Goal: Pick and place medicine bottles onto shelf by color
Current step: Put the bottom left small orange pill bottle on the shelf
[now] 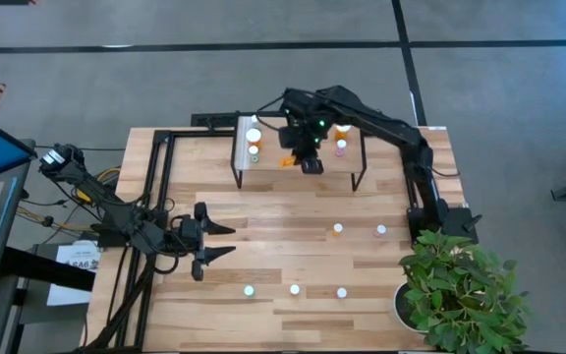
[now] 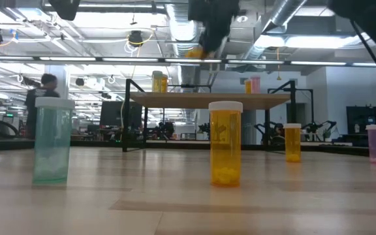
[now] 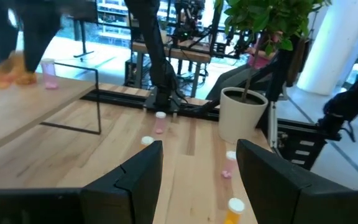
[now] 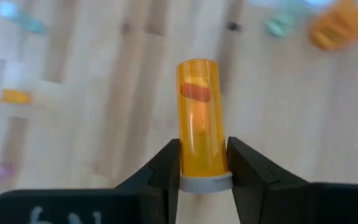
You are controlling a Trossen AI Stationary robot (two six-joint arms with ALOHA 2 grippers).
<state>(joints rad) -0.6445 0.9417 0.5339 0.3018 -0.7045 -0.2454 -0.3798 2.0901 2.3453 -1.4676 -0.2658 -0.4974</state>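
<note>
Over the shelf (image 1: 298, 147) on the worktop (image 1: 293, 261), the right end effector (image 4: 203, 163) clamps 1 orange medicine bottle (image 4: 200, 118) near its cap, probably a light, stiff, slick cylinder best pinched across the body, while the left end effector (image 3: 199, 163) waits agape high over the worktop's left side.

A robotics lab in an open industrial hall: exposed silver ducts (image 2: 286, 19) and strip lights run overhead, more arm rigs (image 2: 318, 130) and workstations fill the room beyond the wooden bench (image 1: 293, 246), and a person (image 2: 41, 98) stands far behind the raised pincer.
</note>
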